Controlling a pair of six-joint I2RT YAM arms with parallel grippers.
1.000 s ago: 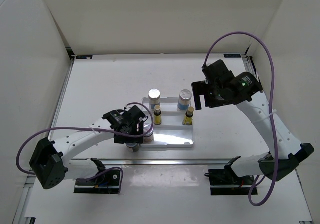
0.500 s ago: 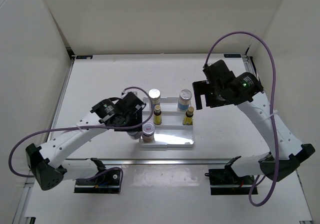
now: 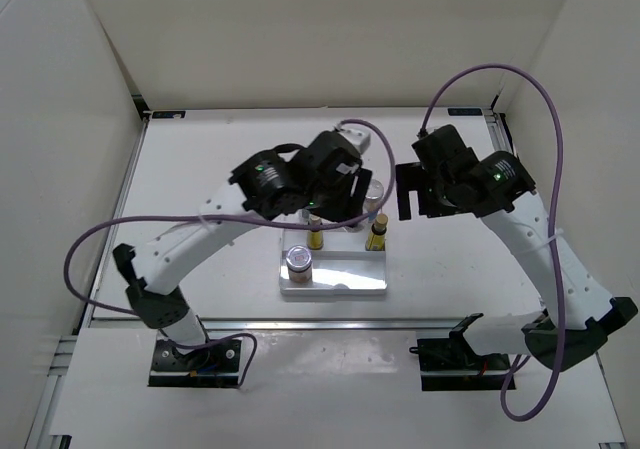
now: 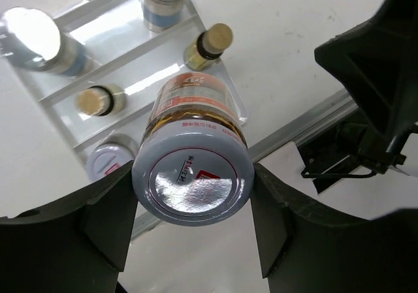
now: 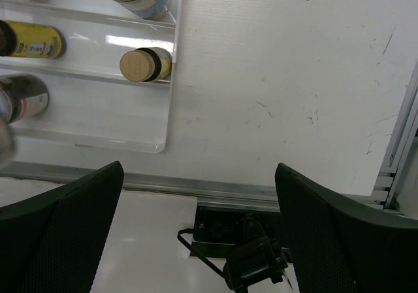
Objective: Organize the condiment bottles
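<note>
White table (image 3: 200, 169) boxed in by plain white walls.
A back wall (image 3: 320, 29) crossed the top of the overhead frame, while a left wall (image 3: 50, 169) and a right wall (image 3: 600, 69) slanted down its edges. A metal rail (image 3: 330, 323) ran along the table's lower edge. The light was even, and faint scuffs marked the tabletop.

Premises: a robotics laboratory test cell, not a kitchen. Findings, overhead view: plain white panel walls (image 3: 300, 39) close off the top, left and right of frame. The white table (image 3: 200, 169) is edged by an aluminium rail (image 3: 330, 322). A left arm (image 3: 200, 237) and a right arm (image 3: 530, 237) are bolted along the bottom edge, trailing exposed purple cables (image 3: 480, 69). Condiment bottles (image 3: 298, 260) stand in a white tray (image 3: 350, 284) mid-frame.
</note>
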